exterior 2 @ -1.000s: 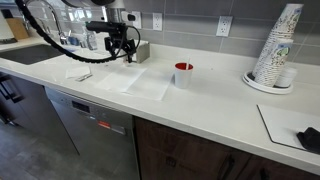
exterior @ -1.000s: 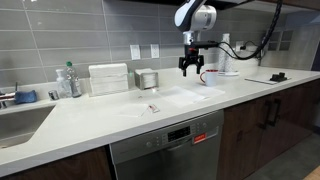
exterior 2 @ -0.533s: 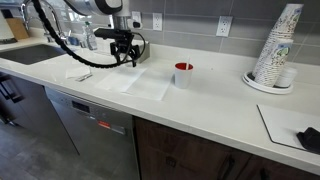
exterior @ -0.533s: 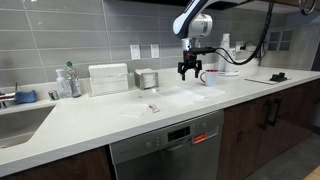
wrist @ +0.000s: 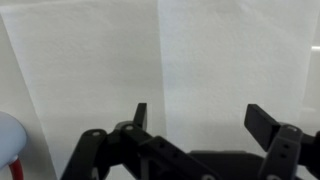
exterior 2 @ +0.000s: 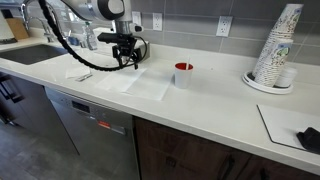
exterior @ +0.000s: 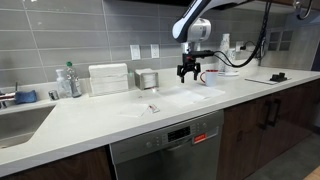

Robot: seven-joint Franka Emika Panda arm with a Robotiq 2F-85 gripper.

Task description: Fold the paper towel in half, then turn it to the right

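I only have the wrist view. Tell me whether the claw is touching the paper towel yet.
Observer: No. In both exterior views the claw hangs open above the paper towel, clear of it.
Operator: Identify the round thing at my picture's lower left edge.
Observer: A white cup with a red inside, upright on the counter beside the towel, not touching it.
Operator: Report anything else near the towel.
Observer: A small crumpled scrap lies on the counter, on the towel's side away from the cup.
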